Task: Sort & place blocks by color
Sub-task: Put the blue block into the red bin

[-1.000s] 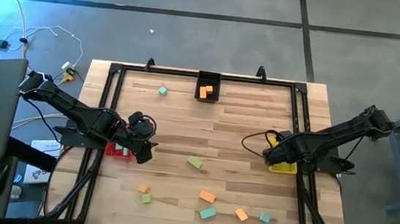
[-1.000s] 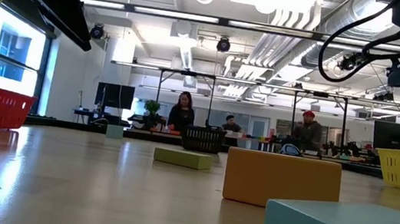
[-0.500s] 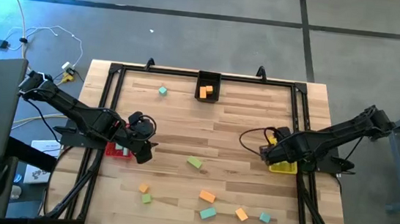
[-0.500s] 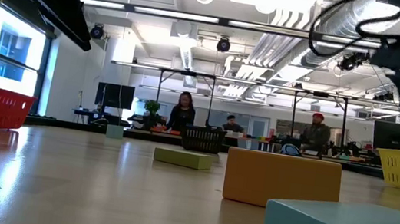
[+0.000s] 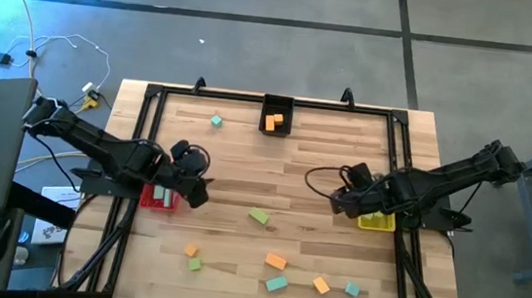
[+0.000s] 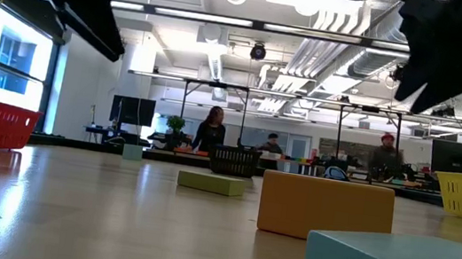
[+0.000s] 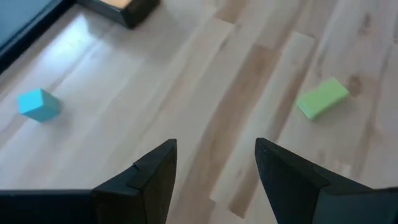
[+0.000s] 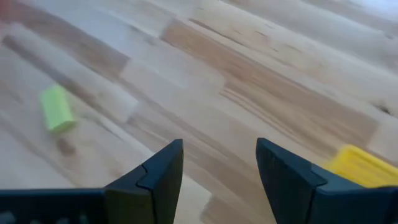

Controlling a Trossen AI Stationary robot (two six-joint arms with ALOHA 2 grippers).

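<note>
Two tools hang above your pale wooden bench (image 5: pixel 322 174), and both stand with fingers apart and nothing between them. Your left tool (image 5: pixel 195 193) sits beside the red mesh bin (image 5: pixel 158 197) at the left edge; from its wrist you see bare planks between the dark fingers (image 7: pixel 155 177). Your right tool (image 5: pixel 339 203) is just inboard of the yellow mesh bin (image 5: pixel 376 221) on the right side, its fingers (image 8: pixel 158 174) also over bare wood.

The small cuboid blocks lie scattered. A yellow-green block (image 5: pixel 259 216) rests on the bench near the middle, between the two tools; it shows in both wrist views too (image 7: pixel 321 98) (image 8: pixel 57 109). A teal cube (image 5: pixel 217 121) sits alone toward the far edge, left of the black bin (image 5: pixel 278 104), which holds orange blocks (image 5: pixel 273 121). Near the front edge you have a small orange block (image 5: pixel 192 250) touching a small yellow-green one (image 5: pixel 195 264), then an orange block (image 5: pixel 276 261), a teal block (image 5: pixel 277 283), another orange block (image 5: pixel 321 285) and a teal cube (image 5: pixel 352 289).

In the low view people stand in the room behind the bench.
</note>
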